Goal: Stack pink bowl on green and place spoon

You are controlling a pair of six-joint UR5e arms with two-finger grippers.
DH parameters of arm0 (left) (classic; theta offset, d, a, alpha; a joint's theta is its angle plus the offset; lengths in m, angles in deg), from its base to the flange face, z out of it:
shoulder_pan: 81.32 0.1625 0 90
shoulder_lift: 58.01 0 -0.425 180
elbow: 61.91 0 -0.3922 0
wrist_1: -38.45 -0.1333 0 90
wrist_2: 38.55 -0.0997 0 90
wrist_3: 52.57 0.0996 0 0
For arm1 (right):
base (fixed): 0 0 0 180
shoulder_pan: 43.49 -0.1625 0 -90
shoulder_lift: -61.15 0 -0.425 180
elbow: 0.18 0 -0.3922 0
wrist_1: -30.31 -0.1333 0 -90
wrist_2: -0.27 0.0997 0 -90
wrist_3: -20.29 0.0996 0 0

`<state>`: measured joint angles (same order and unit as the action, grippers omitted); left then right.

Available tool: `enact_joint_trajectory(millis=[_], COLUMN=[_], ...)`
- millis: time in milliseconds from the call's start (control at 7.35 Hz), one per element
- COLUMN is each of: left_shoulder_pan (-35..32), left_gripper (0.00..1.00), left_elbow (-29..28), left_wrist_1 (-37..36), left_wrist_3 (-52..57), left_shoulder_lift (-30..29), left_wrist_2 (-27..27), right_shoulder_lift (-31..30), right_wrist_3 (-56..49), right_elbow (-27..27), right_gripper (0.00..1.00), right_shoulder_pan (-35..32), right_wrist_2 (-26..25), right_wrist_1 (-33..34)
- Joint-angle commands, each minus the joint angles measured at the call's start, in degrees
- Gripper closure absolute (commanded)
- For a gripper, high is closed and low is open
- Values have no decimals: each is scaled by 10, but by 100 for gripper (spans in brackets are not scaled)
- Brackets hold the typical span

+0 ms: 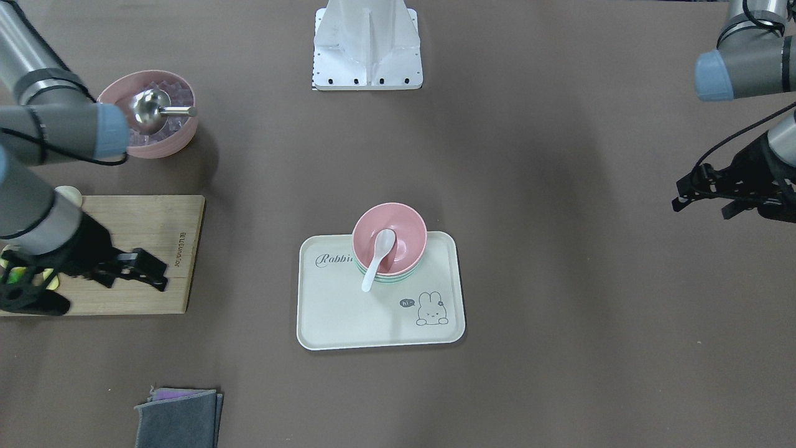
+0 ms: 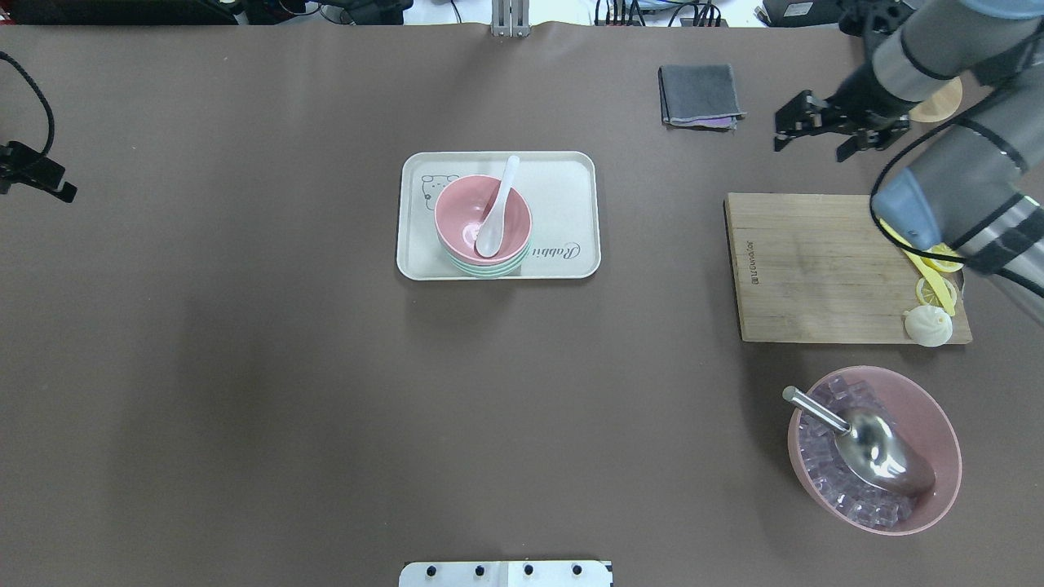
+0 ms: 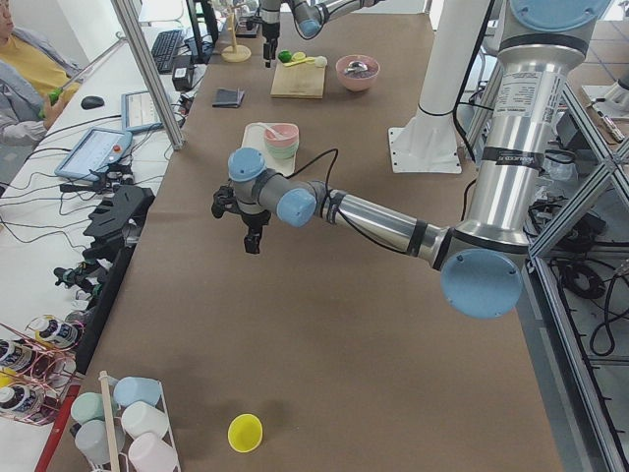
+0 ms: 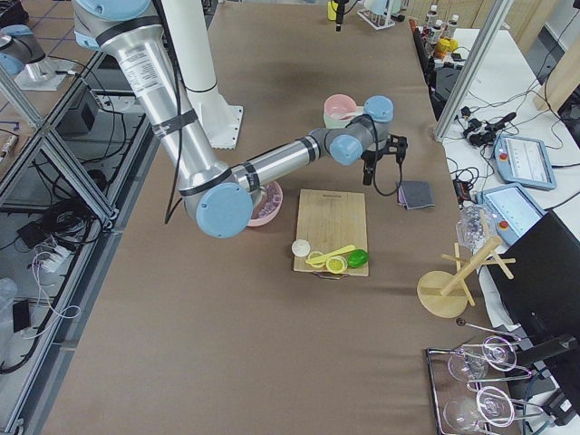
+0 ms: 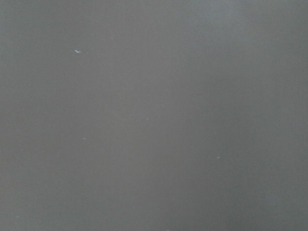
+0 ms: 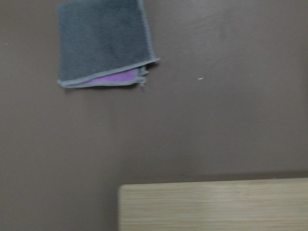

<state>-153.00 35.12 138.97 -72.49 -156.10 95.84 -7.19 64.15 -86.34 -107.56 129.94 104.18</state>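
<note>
The small pink bowl (image 1: 407,229) (image 2: 458,205) sits nested on top of the mint green bowls (image 1: 398,278) (image 2: 489,270), on the cream rabbit tray (image 1: 348,317) (image 2: 563,179) at mid-table. The white spoon (image 1: 377,258) (image 2: 496,210) lies in the pink bowl, its handle resting over the rim. My left gripper (image 1: 699,210) (image 2: 41,175) is open and empty, far off at the table's left end. My right gripper (image 1: 163,278) (image 2: 809,151) is open and empty, hovering by the far edge of the wooden cutting board (image 2: 816,269).
A larger pink bowl (image 2: 946,440) with ice cubes and a metal scoop (image 2: 877,448) stands near the robot's right. The board holds lemon slices, a yellow knife and a dumpling (image 2: 928,326). A folded grey cloth (image 2: 700,95) (image 6: 103,41) lies beyond the board.
</note>
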Motion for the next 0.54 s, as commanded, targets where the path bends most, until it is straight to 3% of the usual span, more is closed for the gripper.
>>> enact_joint_trajectory(millis=[0,408], left_shoulder_pan=[-62,-97], left_gripper=[2,2], left_elbow=[-30,-35], left_wrist_1=[-26,-68], left_wrist_3=[127,198], left_shoulder_lift=[17,22], left_wrist_2=[0,0], right_shoulder_lift=[-76,-116], right_wrist_3=[-220,-344], right_elbow=[4,12], right_gripper=[0,0], right_shoulder_pan=[-79,-140], right_wrist_2=[7,28], right_wrist_1=[35,62])
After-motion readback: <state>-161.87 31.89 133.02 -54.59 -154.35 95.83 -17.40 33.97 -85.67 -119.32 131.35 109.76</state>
